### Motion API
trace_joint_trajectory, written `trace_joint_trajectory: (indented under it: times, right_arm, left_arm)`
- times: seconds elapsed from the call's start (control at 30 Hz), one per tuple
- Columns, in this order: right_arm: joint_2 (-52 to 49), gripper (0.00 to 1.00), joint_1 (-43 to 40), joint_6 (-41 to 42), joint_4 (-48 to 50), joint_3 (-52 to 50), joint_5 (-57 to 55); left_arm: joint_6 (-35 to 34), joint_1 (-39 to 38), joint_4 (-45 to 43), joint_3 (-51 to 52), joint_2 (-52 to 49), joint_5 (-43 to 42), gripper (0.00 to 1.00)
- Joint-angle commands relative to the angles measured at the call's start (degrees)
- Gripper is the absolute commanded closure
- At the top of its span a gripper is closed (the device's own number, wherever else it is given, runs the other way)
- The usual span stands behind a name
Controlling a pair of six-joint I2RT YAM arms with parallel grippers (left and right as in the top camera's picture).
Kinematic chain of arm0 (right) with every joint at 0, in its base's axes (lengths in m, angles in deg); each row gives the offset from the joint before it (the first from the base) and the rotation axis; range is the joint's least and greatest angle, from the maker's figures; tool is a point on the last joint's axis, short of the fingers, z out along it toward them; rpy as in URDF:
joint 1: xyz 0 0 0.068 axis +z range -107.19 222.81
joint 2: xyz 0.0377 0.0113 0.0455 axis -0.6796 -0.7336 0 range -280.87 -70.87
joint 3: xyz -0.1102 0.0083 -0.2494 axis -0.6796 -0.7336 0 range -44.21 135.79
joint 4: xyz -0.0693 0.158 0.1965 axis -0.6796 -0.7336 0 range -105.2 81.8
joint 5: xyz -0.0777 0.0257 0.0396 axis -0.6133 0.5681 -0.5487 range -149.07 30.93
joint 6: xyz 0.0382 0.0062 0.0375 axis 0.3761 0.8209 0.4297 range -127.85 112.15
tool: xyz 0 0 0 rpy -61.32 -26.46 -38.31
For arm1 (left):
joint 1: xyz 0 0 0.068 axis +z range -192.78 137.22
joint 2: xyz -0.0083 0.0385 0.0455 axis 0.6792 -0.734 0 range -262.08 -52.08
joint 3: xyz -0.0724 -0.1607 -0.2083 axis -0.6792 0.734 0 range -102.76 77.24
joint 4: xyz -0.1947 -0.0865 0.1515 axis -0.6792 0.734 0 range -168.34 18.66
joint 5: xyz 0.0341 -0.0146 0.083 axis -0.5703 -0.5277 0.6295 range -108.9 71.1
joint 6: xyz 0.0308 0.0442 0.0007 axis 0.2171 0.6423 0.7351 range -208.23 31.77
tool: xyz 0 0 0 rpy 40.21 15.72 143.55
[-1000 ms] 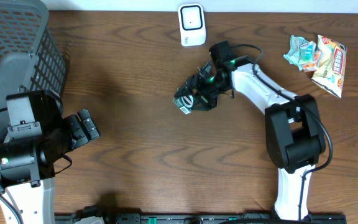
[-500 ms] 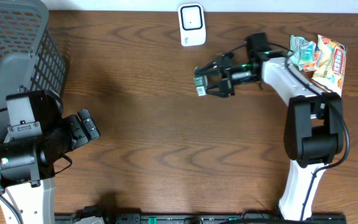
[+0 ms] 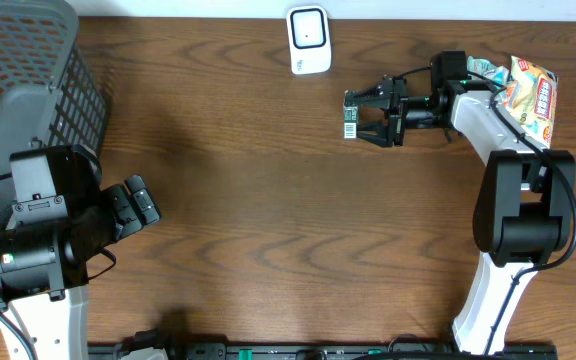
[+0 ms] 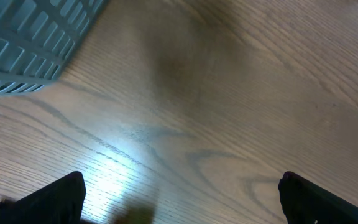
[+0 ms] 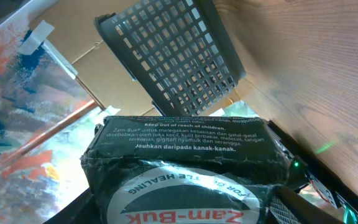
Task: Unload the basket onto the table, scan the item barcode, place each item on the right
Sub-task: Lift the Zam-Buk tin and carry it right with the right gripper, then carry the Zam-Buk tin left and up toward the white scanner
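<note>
box point(image 5: 185, 149): upper centre-right, below-right of scanner point(image 3: 308, 40) | right hand point(image 3: 370, 115): grasping box, barcode point(image 3: 350, 124) end clear | left hand point(image 3: 136, 203): released, lower left | handling: likely light, stiff carton, glossy wrap may slip; hold broad sides, keep barcode exposed

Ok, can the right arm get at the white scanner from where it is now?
Probably yes. The right gripper, shut on the dark packet, hovers near the scanner, with only bare table between them.
</note>
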Motion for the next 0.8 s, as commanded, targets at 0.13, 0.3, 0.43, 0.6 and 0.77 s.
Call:
trace_joint_trajectory:
  times: [0.13, 0.3, 0.43, 0.6, 0.77]
  right_arm:
    - [0.72, 0.41, 0.02, -0.59, -0.13, -0.26, 2.12]
    - [0.72, 0.41, 0.42, -0.59, -0.13, -0.26, 1.6]
    - [0.72, 0.41, 0.46, -0.59, -0.13, -0.26, 1.57]
    - [0.72, 0.41, 0.46, -0.63, -0.11, -0.26, 1.11]
    - [0.72, 0.41, 0.61, -0.81, -0.15, -0.26, -0.85]
  left_arm:
    - [-0.55, 0.31, 0.02, 0.13, 0.0, 0.94, 0.02]
    - [-0.55, 0.31, 0.02, 0.13, 0.0, 0.94, 0.02]
    - [-0.52, 0.31, 0.02, 0.13, 0.0, 0.94, 0.02]
    - [-0.52, 0.31, 0.02, 0.13, 0.0, 0.94, 0.02]
    - [-0.55, 0.31, 0.02, 0.13, 0.0, 0.94, 0.03]
